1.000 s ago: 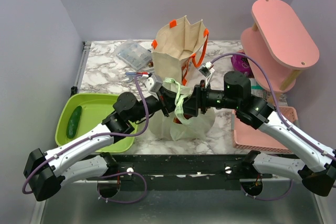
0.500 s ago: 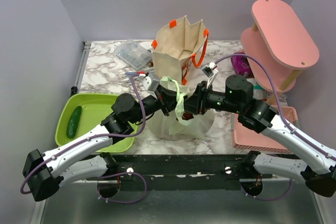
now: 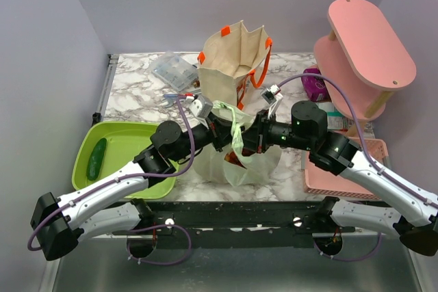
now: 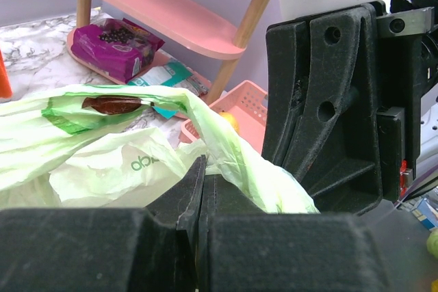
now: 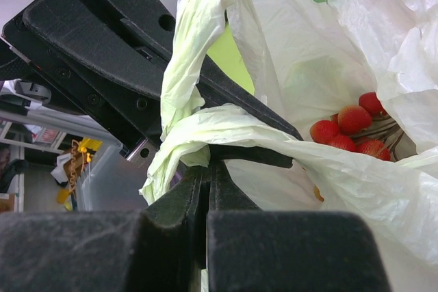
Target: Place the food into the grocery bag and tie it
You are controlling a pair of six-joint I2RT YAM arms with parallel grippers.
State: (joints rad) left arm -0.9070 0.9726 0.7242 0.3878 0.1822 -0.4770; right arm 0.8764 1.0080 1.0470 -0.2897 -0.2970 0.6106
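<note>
Lychees (image 5: 352,124) inside grocery bag (image 5: 328,46) show plainly in right wrist view.

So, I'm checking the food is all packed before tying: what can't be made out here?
- Top view: the bag mouth, hidden under the left gripper and right gripper.
- Right wrist: mainly lychees show; anything else is behind bag folds.
- Left wrist: bag's inside, covered by crumpled plastic; the right gripper blocks the rest.
</note>
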